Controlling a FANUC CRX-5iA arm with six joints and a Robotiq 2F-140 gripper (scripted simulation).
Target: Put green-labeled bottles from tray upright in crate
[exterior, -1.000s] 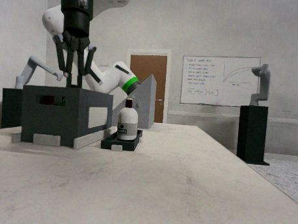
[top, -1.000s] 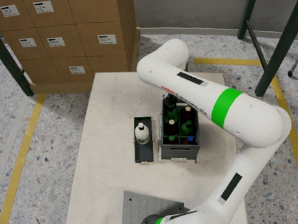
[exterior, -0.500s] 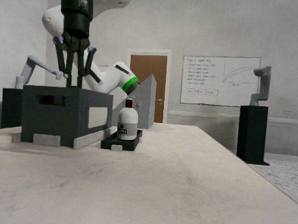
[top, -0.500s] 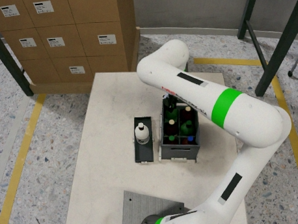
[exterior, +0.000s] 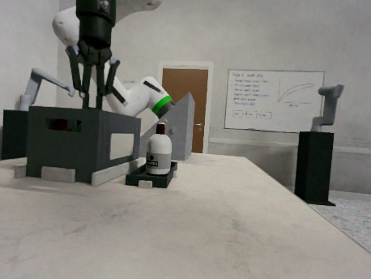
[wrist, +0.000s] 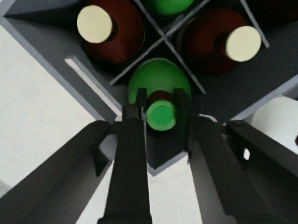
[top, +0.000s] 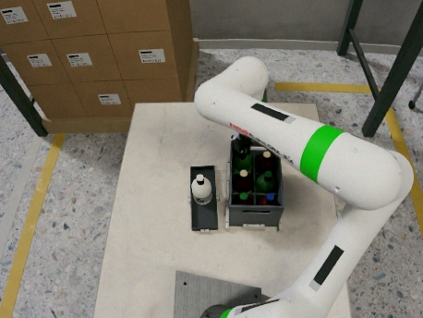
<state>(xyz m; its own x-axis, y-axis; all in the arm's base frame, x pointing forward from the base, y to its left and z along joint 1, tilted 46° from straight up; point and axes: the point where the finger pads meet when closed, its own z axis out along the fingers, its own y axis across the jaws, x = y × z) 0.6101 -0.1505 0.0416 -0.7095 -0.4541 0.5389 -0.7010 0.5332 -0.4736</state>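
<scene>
My gripper point(top: 240, 152) point(exterior: 92, 106) point(wrist: 160, 101) is shut on the neck of a green bottle with a green cap point(wrist: 161, 115). The bottle is upright in the back left slot of the grey crate point(top: 255, 215) point(exterior: 61, 152); whether its base touches the crate floor is hidden. The crate also holds a green-capped green bottle point(top: 265, 183) in the middle row and a green-capped bottle point(top: 243, 198) at the front left. The dark tray point(top: 203, 223) point(exterior: 146, 179) lies flat left of the crate and bears one upright white bottle point(top: 201, 189) point(exterior: 159, 146) with a grey label.
Two dark red bottles with cream caps, one at the back right point(top: 266, 159) point(wrist: 111, 30) and one at the middle left point(top: 243, 179) point(wrist: 220, 42), and a blue-capped bottle point(top: 270, 199) stand in the crate. Pale brackets point(top: 254, 226) point(exterior: 57, 174) edge the crate. The arm passes over its right side.
</scene>
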